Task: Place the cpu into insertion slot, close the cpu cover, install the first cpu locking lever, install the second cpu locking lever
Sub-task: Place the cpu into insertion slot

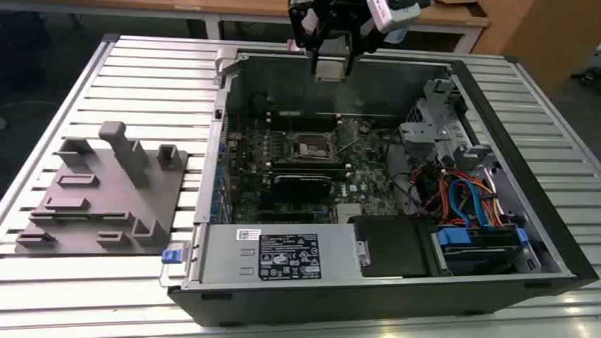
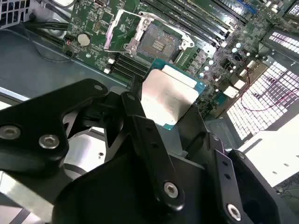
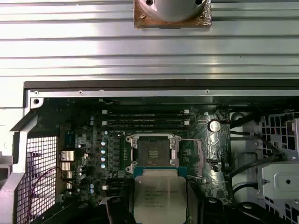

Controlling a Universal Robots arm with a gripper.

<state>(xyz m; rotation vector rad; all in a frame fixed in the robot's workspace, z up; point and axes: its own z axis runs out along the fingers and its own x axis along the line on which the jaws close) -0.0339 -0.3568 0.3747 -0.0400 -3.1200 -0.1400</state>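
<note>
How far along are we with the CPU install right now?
Done: the cpu is picked up, clamped in the gripper above the open case. In hand: it hangs over the motherboard, not yet at the insertion slot, which is empty with bare contacts. Left: the chip is not seated, the cpu cover looks swung open, and neither locking lever is closed.

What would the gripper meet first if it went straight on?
Probably the motherboard close by the open insertion slot, with the held cpu touching first; depth is unclear.
</note>
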